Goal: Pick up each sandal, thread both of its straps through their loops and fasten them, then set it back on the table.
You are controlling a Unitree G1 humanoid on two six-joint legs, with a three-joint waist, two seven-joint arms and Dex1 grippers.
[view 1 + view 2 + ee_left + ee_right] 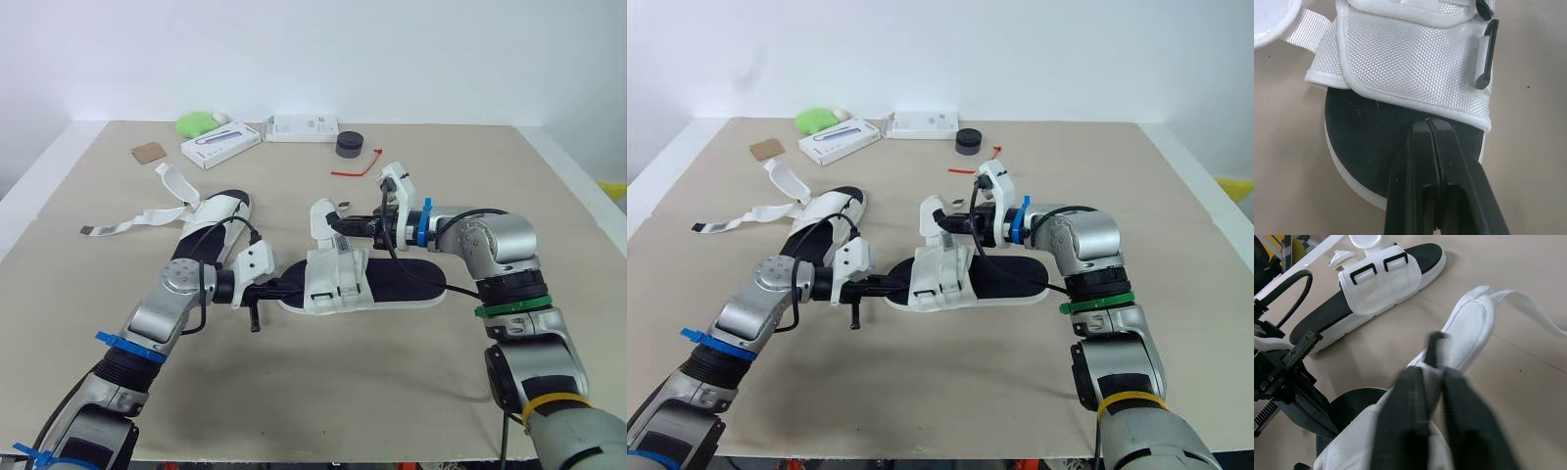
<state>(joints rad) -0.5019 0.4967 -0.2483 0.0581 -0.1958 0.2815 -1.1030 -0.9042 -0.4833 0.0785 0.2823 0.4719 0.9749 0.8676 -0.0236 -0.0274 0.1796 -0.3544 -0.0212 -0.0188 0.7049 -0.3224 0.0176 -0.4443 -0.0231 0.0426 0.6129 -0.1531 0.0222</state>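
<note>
we hold the sandal (402,284) in the middle of the table (323,392) down at its 9 o'clock end with our closed left gripper (291,291) while our right gripper (343,227) pinches its strap (320,215), which we think needs threading next.

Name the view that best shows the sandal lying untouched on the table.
The right wrist view: the untouched sandal lies nearly whole, sole and both black loops plain. In the eye views the left arm hides part of its sole, though its loose straps show. The left wrist view looks at the other sandal.
</note>
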